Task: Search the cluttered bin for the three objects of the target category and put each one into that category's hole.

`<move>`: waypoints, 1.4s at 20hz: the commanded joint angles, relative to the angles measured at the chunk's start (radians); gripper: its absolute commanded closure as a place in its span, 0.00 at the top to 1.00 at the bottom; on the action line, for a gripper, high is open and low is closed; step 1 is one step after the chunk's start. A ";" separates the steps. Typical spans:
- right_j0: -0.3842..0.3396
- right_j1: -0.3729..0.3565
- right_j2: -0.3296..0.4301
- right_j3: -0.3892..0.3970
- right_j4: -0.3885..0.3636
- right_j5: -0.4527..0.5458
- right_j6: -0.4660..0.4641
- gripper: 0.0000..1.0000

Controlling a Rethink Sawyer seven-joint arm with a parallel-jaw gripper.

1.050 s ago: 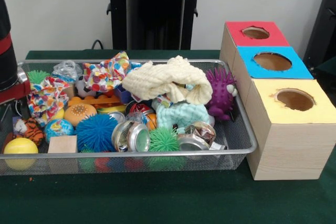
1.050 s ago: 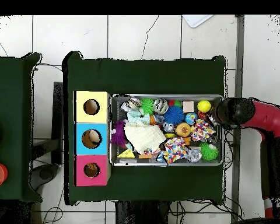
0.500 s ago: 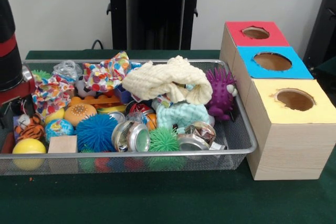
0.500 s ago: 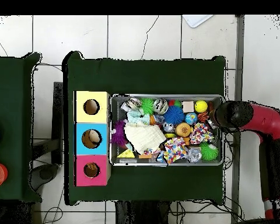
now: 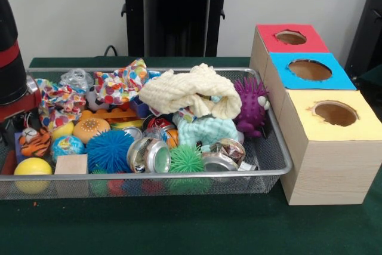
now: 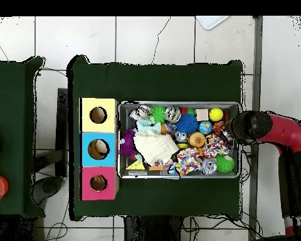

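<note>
In the front view the red and black arm [image 5: 12,70] filled the left edge, its lower end down among the toys at the left end of the wire bin [image 5: 271,147]. A confetti-patterned cloth [image 5: 59,103] lay against that end, with a tiger-striped toy [image 5: 36,143] just below it and a yellow ball [image 5: 33,168] in the near left corner. Rightward came a wooden block [image 5: 71,164], a blue spiky ball [image 5: 109,150], crushed cans [image 5: 149,154], a green spiky ball [image 5: 186,159], a cream knitted cloth [image 5: 188,91] heaped on top and a purple spiky toy [image 5: 250,104] at the right end. Beyond the bin stood three boxes topped red [image 5: 290,39], blue [image 5: 310,71] and yellow [image 5: 334,114], each with a round hole.

The overhead view alone showed something pale inside the blue box's hole [image 6: 98,149] and the arm's round head [image 6: 250,124] over the bin's end wall.

The gripper [image 5: 15,126] was mostly hidden in both views; whether its fingers were apart or together I cannot tell, nor whether it held anything.
</note>
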 commanded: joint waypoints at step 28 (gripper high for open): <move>-0.015 0.115 -0.007 0.089 -0.037 -0.109 -0.142 0.00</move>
